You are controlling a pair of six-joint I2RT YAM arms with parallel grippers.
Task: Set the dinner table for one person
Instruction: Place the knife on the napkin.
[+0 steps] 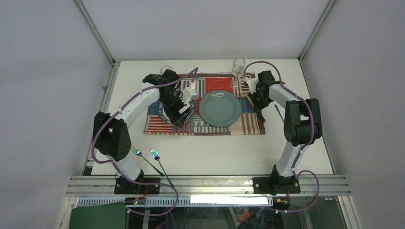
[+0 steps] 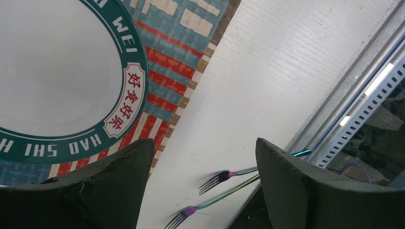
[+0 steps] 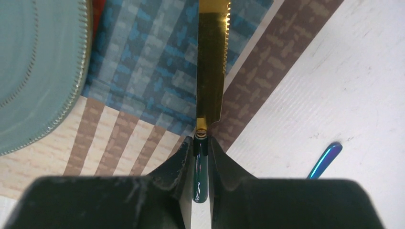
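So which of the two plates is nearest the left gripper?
The white plate with the green lettered rim, at the left end of the placemat, beside the left gripper. The other, a plain teal plate, sits mid-mat.

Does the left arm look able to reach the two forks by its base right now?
Probably yes: the left gripper is open and empty, and the forks lie uncovered on the dinner table near its base.
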